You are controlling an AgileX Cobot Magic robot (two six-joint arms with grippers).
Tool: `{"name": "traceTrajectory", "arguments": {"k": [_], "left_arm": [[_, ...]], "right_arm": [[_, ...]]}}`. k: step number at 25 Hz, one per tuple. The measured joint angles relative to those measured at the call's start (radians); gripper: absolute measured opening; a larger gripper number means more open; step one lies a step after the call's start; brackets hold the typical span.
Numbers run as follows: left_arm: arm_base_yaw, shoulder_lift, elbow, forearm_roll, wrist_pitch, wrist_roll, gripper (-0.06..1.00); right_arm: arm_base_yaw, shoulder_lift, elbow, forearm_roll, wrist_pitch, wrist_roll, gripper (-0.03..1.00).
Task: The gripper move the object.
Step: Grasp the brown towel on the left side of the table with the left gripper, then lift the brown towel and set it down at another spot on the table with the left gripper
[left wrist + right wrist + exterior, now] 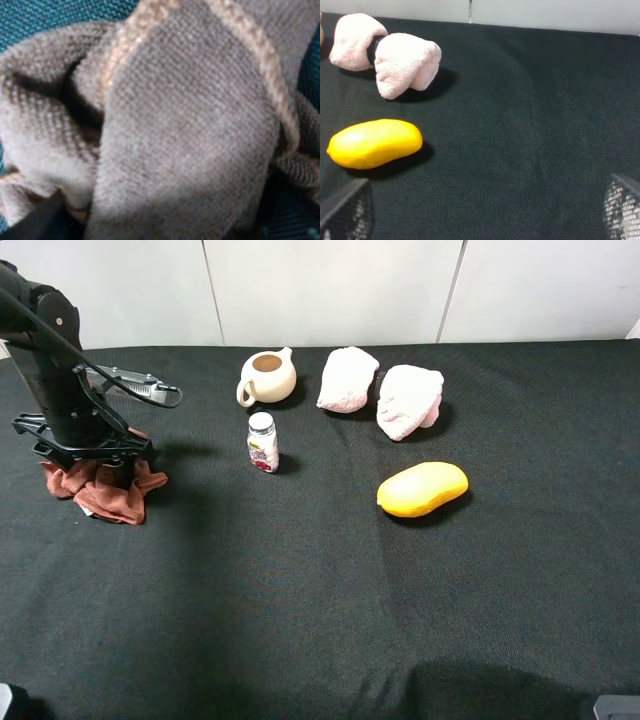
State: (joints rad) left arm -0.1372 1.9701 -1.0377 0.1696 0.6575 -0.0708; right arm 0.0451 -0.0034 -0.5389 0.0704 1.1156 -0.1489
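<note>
A crumpled rust-brown towel lies at the left of the black table. My left gripper points straight down onto it, and its fingers are down in the towel's folds. In the left wrist view the towel fills the frame very close up, and the fingertips show dark and blurred at the bottom corners. My right gripper is open and empty, high over the table near the front right, with its mesh fingertips spread wide. Only a corner of it shows in the exterior view.
A cream teapot and a small white bottle stand at the back centre. Two pink rolled towels lie to their right. A yellow mango lies in front of them and shows in the right wrist view.
</note>
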Motion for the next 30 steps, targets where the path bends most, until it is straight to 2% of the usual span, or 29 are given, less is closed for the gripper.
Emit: {"name": "traceTrajectory", "arguments": {"k": [12,30], "left_arm": [[0.000,0.000,0.000,0.004,-0.002,0.000,0.20],[0.000,-0.027,-0.004,0.001,0.006,0.000,0.20]], "right_arm": [[0.000,0.000,0.000,0.000,0.001,0.000,0.69],[0.000,0.000,0.000,0.000,0.001,0.000,0.69]]}}
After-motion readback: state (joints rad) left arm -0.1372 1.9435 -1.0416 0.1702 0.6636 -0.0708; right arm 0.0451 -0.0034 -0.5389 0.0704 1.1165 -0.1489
